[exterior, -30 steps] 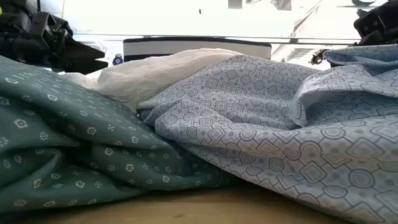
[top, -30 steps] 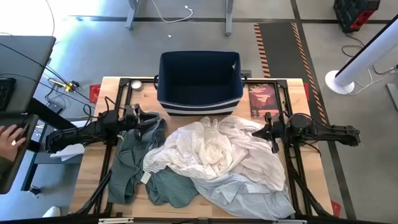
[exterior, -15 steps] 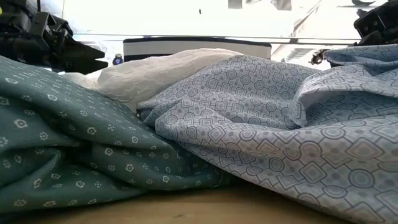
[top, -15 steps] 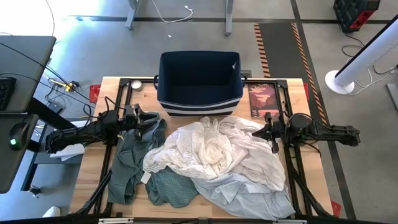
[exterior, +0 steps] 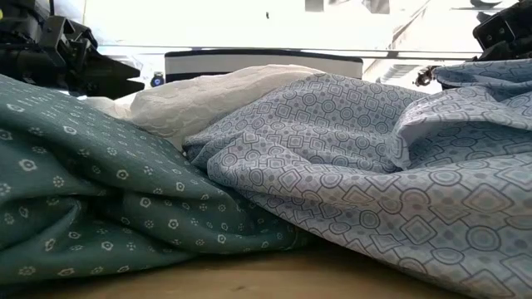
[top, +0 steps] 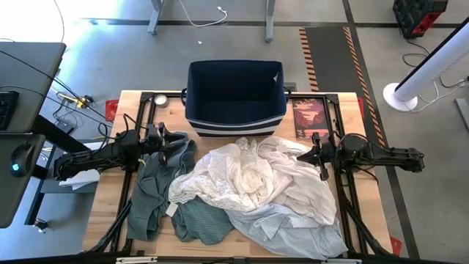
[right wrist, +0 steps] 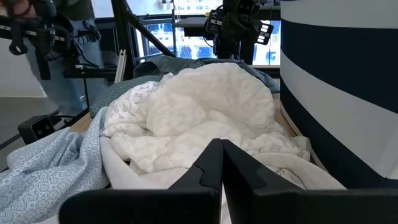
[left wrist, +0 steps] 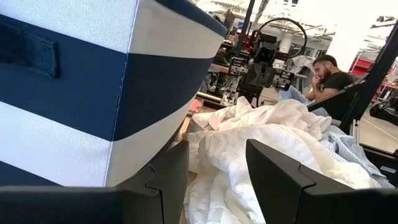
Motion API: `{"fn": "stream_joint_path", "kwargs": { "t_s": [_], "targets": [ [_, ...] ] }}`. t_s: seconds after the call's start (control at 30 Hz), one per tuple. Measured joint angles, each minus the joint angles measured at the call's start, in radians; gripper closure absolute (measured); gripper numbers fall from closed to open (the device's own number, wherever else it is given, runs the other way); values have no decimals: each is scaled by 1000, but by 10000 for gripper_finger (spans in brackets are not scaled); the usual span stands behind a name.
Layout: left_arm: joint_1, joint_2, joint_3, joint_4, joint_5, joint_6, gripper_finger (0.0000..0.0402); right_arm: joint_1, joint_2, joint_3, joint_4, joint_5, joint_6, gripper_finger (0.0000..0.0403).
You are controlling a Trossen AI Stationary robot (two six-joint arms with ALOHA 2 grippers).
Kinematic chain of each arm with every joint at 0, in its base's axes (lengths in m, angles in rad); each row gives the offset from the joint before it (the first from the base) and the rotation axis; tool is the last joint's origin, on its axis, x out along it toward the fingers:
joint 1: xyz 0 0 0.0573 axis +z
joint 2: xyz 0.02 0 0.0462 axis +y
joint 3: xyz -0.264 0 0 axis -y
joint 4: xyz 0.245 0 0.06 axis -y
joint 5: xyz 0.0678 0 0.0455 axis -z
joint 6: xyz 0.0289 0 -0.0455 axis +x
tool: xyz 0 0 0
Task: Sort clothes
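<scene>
From above, clothes are lying heaped across the counter, just in front of a navy bin. The left gripper is hovering at the pile's left edge, the right gripper at its right edge. At counter level, green fabric is overlapping blue patterned fabric. The left wrist view is showing its fingers spread. The right wrist view is showing its fingers pressed together, empty.

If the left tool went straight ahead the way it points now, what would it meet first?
Most likely the white clothes heaped in the middle of the table: the left tool, open, looks straight onto them. The striped bin sits close alongside that line, so it might brush the bin; depth is unclear.
</scene>
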Motion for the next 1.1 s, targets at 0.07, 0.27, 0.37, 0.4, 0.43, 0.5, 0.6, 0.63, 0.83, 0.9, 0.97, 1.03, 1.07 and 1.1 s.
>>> {"fn": "stream_joint_path", "kwargs": {
  "t_s": [0.07, 0.27, 0.37, 0.4, 0.43, 0.5, 0.6, 0.63, 0.83, 0.9, 0.97, 1.03, 1.07, 1.1],
  "targets": [
    [0, 0, 0, 0, 0, 0, 245, 0, 0, 0, 0, 0, 0, 402],
    [0, 0, 0, 0, 0, 0, 245, 0, 0, 0, 0, 0, 0, 402],
    [0, 0, 0, 0, 0, 0, 245, 0, 0, 0, 0, 0, 0, 402],
    [0, 0, 0, 0, 0, 0, 245, 0, 0, 0, 0, 0, 0, 402],
    [0, 0, 0, 0, 0, 0, 245, 0, 0, 0, 0, 0, 0, 402],
    [0, 0, 0, 1, 0, 0, 245, 0, 0, 0, 0, 0, 0, 402],
    [1, 3, 0, 4, -25, 15, 245, 0, 0, 0, 0, 0, 0, 402],
    [1, 8, 0, 8, -43, 22, 245, 0, 0, 0, 0, 0, 0, 402],
    [1, 13, 0, 12, -73, 34, 245, 0, 0, 0, 0, 0, 0, 402],
    [1, 13, 0, 12, -69, 43, 245, 0, 0, 0, 0, 0, 0, 402],
    [1, 13, 0, 10, -57, 63, 245, 0, 0, 0, 0, 0, 0, 402],
    [1, 13, 0, 10, -56, 89, 245, 0, 0, 0, 0, 0, 0, 402],
    [1, 13, 0, 9, -52, 95, 245, 0, 0, 0, 0, 0, 0, 402],
    [1, 13, 0, 9, -51, 93, 245, 0, 0, 0, 0, 0, 0, 402]
  ]
}}
